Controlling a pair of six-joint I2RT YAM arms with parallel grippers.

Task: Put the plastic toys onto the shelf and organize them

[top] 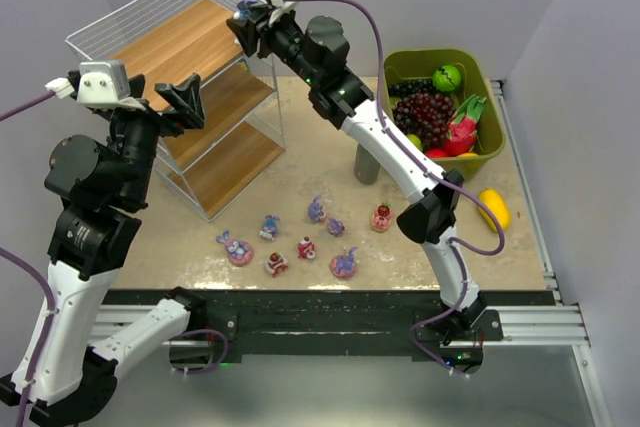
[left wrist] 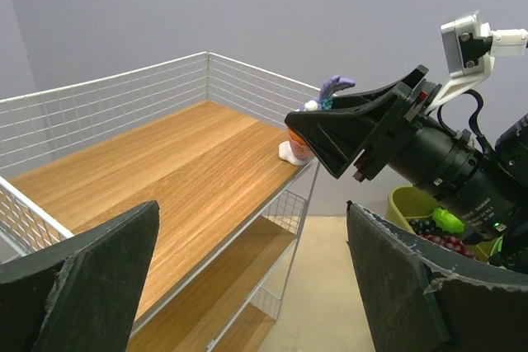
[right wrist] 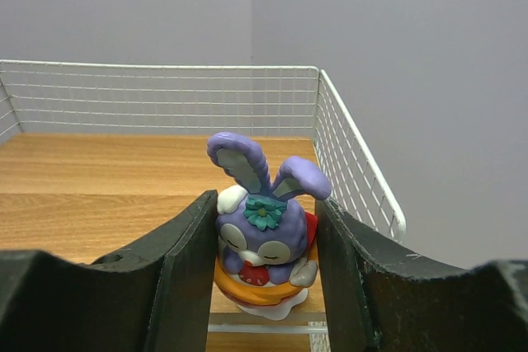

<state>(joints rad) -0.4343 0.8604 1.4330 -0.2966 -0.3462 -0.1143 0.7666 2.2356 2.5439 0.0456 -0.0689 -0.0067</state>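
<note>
Pale grey-lilac walls close in a mottled beige tabletop (top: pixel 430 257). At the upper left of the overhead view stands the shelf (top: pixel 150 22), three slanted tiers of smooth, light-brown wooden board framed in thin white wire grid.

The right gripper (top: pixel 246 21) reaches to the top tier from the right. Its jaws are narrowed to the width of a purple bunny (right wrist: pixel 262 232) and press on both of its flanks. The fingers (right wrist: pixel 186 278) are matte black, flat-faced and a little rough at the edges. The bunny is glossy moulded plastic with two long rounded ears, a teal flower on its forehead, white cheeks and an orange ring above a white foot. In the left wrist view that foot meets the wood at the right corner of the top board, close to the wire rail.

The left gripper (top: pixel 188 102) hangs at the left of the overhead view, about level with the top tier. Its jaws are spread wide and it has hold of nothing.

Eight more small toys (top: pixel 306 247) lie scattered in the lower middle of the tabletop, purple bunnies, some on pink discs, and red-and-white pieces, none touching another.

At the upper right, an olive-green bin (top: pixel 492 112) holds dark grapes (top: pixel 428 112), a green apple (top: pixel 447 78) and a pink dragon fruit (top: pixel 462 135). A yellow lemon (top: pixel 494 209) lies below it on the table.
</note>
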